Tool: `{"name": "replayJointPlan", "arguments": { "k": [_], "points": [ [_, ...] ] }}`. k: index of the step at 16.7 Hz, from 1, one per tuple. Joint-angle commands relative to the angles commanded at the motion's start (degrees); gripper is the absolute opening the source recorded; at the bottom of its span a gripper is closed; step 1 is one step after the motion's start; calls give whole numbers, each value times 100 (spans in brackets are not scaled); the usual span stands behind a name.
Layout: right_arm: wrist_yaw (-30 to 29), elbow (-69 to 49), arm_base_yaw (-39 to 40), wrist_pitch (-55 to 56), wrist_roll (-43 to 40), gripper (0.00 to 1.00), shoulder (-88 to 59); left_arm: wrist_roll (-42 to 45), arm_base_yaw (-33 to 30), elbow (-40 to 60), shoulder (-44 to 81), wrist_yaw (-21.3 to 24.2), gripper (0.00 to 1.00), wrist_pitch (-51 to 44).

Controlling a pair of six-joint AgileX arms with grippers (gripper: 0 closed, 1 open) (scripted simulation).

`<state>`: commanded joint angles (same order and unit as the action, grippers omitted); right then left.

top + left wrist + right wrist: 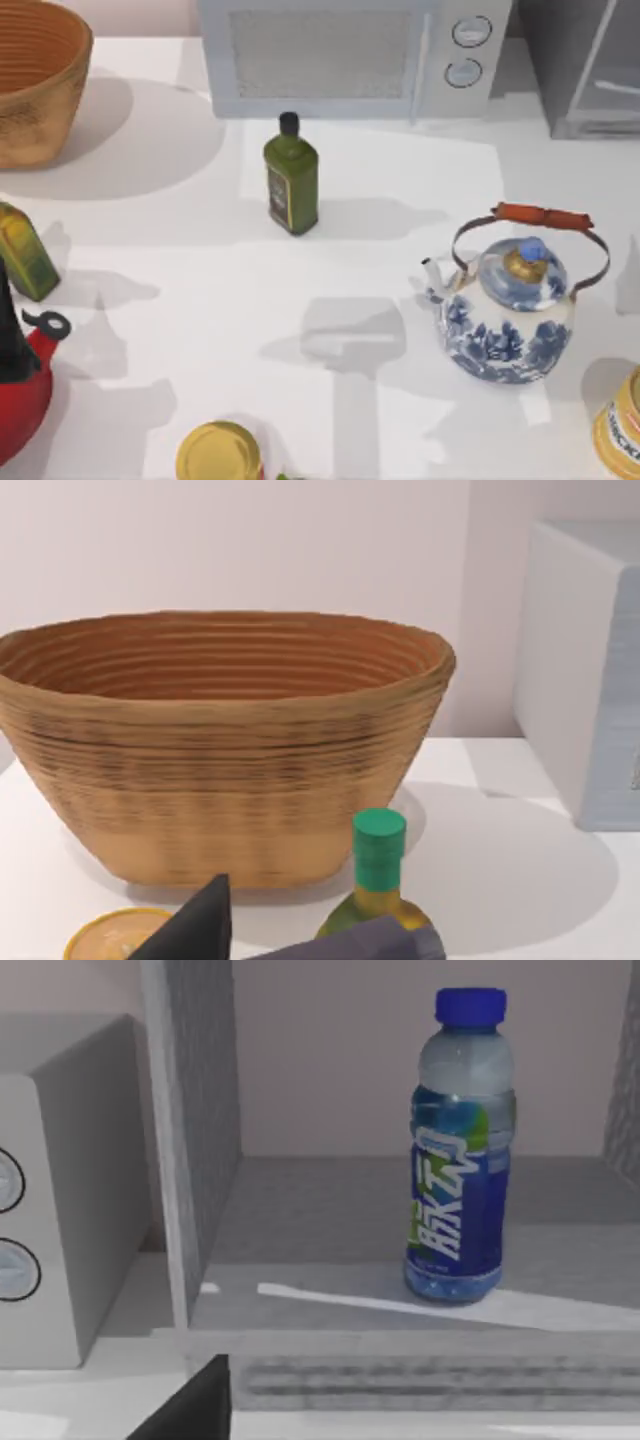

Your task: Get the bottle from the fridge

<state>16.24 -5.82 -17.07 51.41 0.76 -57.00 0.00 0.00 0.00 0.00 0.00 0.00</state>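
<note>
Bottle (458,1150): upright inside the open fridge (200,1160), on its grey floor toward one side, blue cap up, untouched. Right gripper: faces the fridge opening from outside, level with the bottle, well short of it; finger state cannot be told. Left gripper: faces the woven basket (220,750) near a green-capped bottle (378,880); finger state likewise cannot be told.

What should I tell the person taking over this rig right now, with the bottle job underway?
Handover note:
Left gripper: parked near the basket, by a green-capped bottle.
Right gripper: facing the fridge, a dark fingertip at the edge of the right wrist view, holding nothing.
The bottle stands upright on the fridge floor, blue cap on, untouched. The fridge is open toward the right wrist camera; it sits beside the microwave.
Done: nothing yet.
Left: approach, reach in, grip the bottle, draw it out.
</note>
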Motion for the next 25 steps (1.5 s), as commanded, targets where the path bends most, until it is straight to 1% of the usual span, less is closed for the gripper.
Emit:
{"name": "replayJointPlan", "arguments": {
  "k": [4, 7, 10, 12, 14, 21, 23, 25],
  "points": [
    [553, -192, -567, 1725, 13, 100, -1927, 0, 0, 0, 0, 0, 100, 0],
    [898, -315, -920, 2804, 20, 100, -3122, 0, 0, 0, 0, 0, 100, 0],
    [1155, -410, -1182, 3611, 24, 100, -4020, 0, 0, 0, 0, 0, 100, 0],
    [1267, -452, -1295, 3960, 26, 100, -4401, 0, 0, 0, 0, 0, 100, 0],
    [1319, -473, -1348, 4125, 27, 100, -4569, 0, 0, 0, 0, 0, 100, 0],
    [1280, -535, -1284, 4076, 24, 100, -4616, 0, 0, 0, 0, 0, 100, 0],
    [1151, -862, -1149, 3930, 13, 100, -4804, 0, 0, 0, 0, 0, 100, 0],
    [935, -1430, -953, 3684, -1, 100, -5073, 0, 0, 0, 0, 0, 100, 0]
  ]
}}
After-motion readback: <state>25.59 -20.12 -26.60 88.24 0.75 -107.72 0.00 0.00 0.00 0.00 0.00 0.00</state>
